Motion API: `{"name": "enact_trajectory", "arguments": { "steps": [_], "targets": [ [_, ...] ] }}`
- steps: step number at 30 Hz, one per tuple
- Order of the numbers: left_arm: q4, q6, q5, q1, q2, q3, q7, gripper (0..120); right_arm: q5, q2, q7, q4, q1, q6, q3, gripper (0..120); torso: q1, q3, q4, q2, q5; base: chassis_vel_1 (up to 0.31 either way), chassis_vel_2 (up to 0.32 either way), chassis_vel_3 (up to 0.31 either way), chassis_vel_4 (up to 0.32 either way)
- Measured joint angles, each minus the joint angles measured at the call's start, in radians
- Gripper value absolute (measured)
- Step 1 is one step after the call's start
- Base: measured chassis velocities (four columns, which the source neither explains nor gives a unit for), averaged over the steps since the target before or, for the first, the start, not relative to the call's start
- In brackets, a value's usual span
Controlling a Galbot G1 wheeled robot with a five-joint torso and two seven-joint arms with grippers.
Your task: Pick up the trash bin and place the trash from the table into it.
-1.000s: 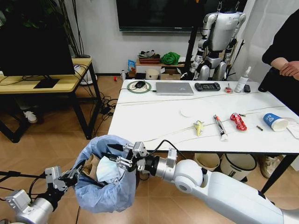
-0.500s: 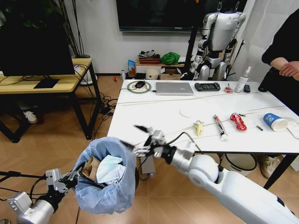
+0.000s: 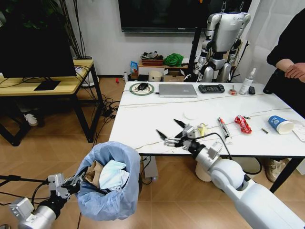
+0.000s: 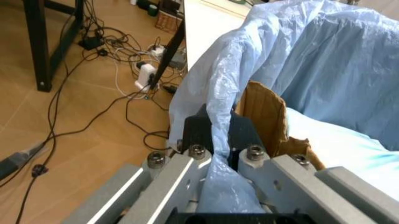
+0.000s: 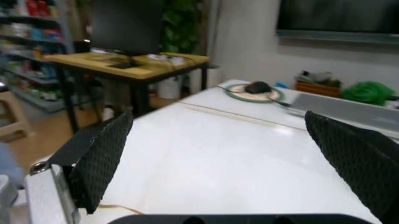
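Across the white table (image 3: 157,114) thin marble-like veins run side to side; along its far edge sit a laptop (image 3: 177,90), a black handheld controller (image 3: 211,88) and a spray bottle (image 3: 246,82); nearer the front edge the trash lies in a loose row: a yellow scrap (image 3: 203,130), a white tube (image 3: 224,130), a red wrapper (image 3: 243,124) and a blue paper cup (image 3: 280,125) on its side; the near left corner of the top is bare. The right gripper (image 3: 171,132) hovers just over the front edge, short of the yellow scrap, its jaws spread wide and holding nothing. Off the table's near left corner, over open wood floor, the left gripper (image 4: 215,137) pinches the rim of the trash bin (image 3: 108,186), whose blue liner holds brown cardboard (image 4: 265,116) and a pale blue face mask (image 3: 112,174). Cables (image 4: 124,88) trail across the floor between the table and a yellow-topped desk (image 3: 45,85).
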Motion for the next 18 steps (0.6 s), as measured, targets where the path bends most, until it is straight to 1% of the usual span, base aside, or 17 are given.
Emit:
{"name": "enact_trajectory", "arguments": {
  "steps": [4, 9, 12, 18],
  "targets": [
    [0.001, -0.002, 0.010, -0.002, -0.003, 0.005, 0.007, 0, -0.038, 0.032, 0.039, -0.036, -0.031, -0.015, 0.080, 100, 0.000, 0.000, 0.0000, 0.000, 0.0000, 0.000, 0.000, 0.000, 0.000],
    [0.000, -0.004, 0.021, -0.005, -0.005, 0.012, 0.012, 0, -0.065, 0.059, 0.081, -0.068, -0.042, -0.044, 0.125, 100, 0.000, 0.000, 0.0000, 0.000, -0.0001, 0.000, 0.000, 0.000, 0.000],
    [-0.001, -0.004, 0.023, -0.008, -0.007, 0.014, 0.015, 0, -0.071, 0.075, 0.115, -0.093, -0.043, -0.091, 0.142, 100, 0.000, 0.000, 0.0000, 0.000, -0.0001, 0.000, 0.000, 0.000, 0.000],
    [-0.008, -0.006, 0.030, -0.005, -0.011, 0.019, 0.022, 0, -0.063, 0.099, 0.157, -0.143, -0.030, -0.143, 0.153, 100, 0.000, 0.000, 0.0000, 0.000, -0.0001, 0.000, 0.000, 0.000, 0.000]
  ]
}}
